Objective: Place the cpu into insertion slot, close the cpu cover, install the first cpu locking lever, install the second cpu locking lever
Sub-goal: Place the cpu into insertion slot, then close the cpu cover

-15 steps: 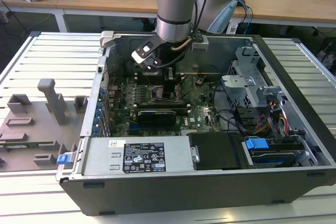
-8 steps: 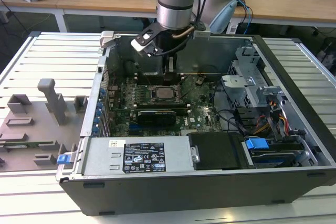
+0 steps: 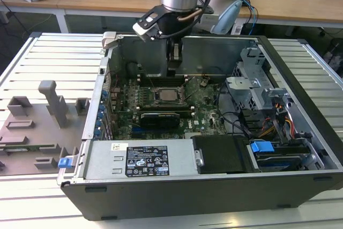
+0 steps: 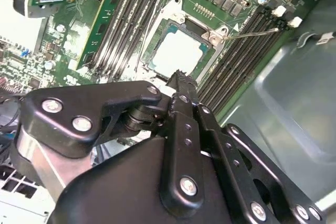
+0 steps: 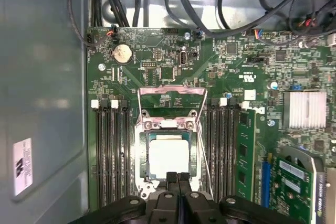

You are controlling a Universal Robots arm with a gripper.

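The gripper (image 5: 177, 178), closest to the camera in both wrist views, had its two tips pressed together on nothing, just by the cpu (image 5: 168, 155), which lay flat in the insertion slot (image 5: 143, 156) near the middle of the exterior view. To shut the cpu cover (image 5: 171, 90) well, I think it should push slowly and stay off the cpu. The first wrist view showed that cover tipped up, which the exterior view left unclear.

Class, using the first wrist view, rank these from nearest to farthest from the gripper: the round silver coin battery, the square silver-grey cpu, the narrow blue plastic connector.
1. Square silver-grey cpu, in the socket, just off the gripper.
2. Narrow blue plastic connector, among the green cards.
3. Round silver coin battery, near the board's far edge.
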